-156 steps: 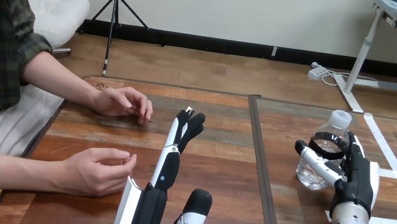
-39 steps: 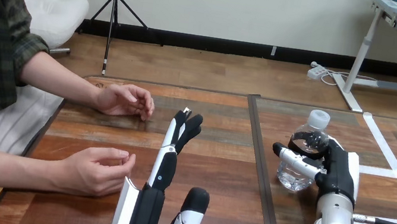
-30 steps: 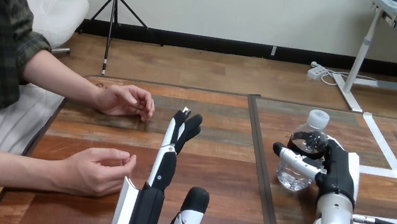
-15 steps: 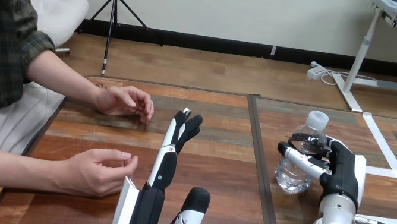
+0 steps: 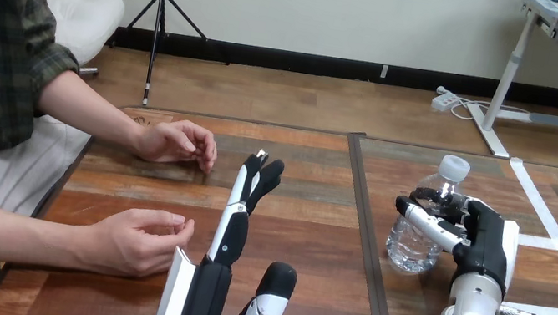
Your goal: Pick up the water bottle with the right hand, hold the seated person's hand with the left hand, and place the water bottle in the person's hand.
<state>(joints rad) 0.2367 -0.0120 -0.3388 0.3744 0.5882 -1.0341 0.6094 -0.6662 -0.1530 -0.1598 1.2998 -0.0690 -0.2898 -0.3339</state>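
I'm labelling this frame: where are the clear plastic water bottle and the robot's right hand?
clear plastic water bottle [image 5: 411,250], head view, its lower body.
right hand [image 5: 490,242], head view, black back of hand.

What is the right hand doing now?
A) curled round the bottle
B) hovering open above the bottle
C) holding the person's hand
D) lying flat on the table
A: the right hand has its fingers and thumb curled round the water bottle.

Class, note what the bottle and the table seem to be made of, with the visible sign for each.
The bottle looks like clear, glossy plastic: you see through its wall; the cap is opaque white. The table looks like matt wood or a wood-look laminate: plank strips with brown and grey grain.
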